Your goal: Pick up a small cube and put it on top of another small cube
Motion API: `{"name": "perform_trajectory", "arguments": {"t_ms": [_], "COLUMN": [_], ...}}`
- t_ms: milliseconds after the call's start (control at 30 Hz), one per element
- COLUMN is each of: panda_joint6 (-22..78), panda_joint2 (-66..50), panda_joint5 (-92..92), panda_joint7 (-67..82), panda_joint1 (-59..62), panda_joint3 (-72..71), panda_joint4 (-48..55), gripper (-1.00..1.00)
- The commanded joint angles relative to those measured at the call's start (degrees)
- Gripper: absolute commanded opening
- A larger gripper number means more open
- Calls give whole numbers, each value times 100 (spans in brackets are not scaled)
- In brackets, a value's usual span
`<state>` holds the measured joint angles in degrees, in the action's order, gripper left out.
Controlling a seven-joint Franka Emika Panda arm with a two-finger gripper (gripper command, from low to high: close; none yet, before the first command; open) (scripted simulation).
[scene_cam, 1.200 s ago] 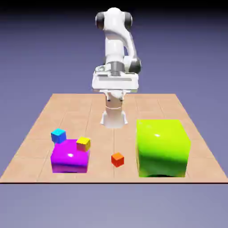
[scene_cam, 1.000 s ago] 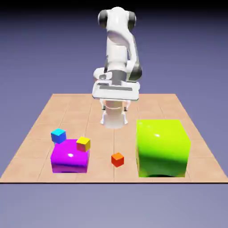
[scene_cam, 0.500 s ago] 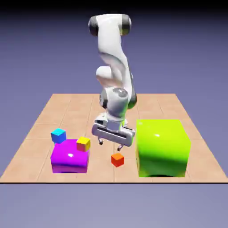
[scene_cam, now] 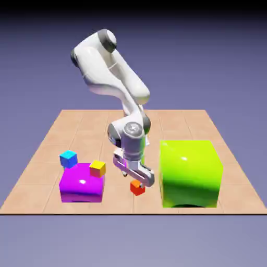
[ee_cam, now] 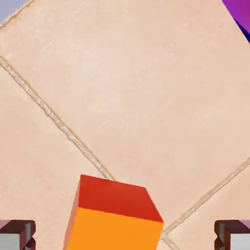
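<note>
Orange-red small cube (ee_cam: 113, 217), corner-on, between spread end effector (ee_cam: 125, 238) fingertips

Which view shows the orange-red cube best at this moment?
The hand view: the orange-red cube fills the lower middle, large, sitting between the two finger tips with gaps either side, on the tiled table. In the exterior view the cube is tiny and partly covered from above by the gripper.

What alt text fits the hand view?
An orange-red small cube sits on the tan tiled table between the open tool's two grey fingertips, not yet gripped. A sliver of the purple block shows at the top right corner.
</note>
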<state>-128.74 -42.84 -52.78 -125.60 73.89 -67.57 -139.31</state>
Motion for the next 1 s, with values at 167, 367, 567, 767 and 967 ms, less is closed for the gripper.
{"name": "perform_trajectory", "arguments": {"t_ms": [167, 367, 567, 767, 967], "panda_joint6": [480, 342, 2, 515, 339], "panda_joint2": [-1246, -1723, -1974, -1566, -838], "panda_joint5": [-1097, -1829, -2494, -1424, 71], "panda_joint7": [-1373, -1907, -2199, -1728, -1047], "panda_joint1": [1125, 1140, 648, 1373, 599], "panda_joint3": [-865, -604, 181, -997, -338], "panda_joint4": [-177, -324, -161, -404, -259], "gripper": [0, 0, -100, -100, -100]}}
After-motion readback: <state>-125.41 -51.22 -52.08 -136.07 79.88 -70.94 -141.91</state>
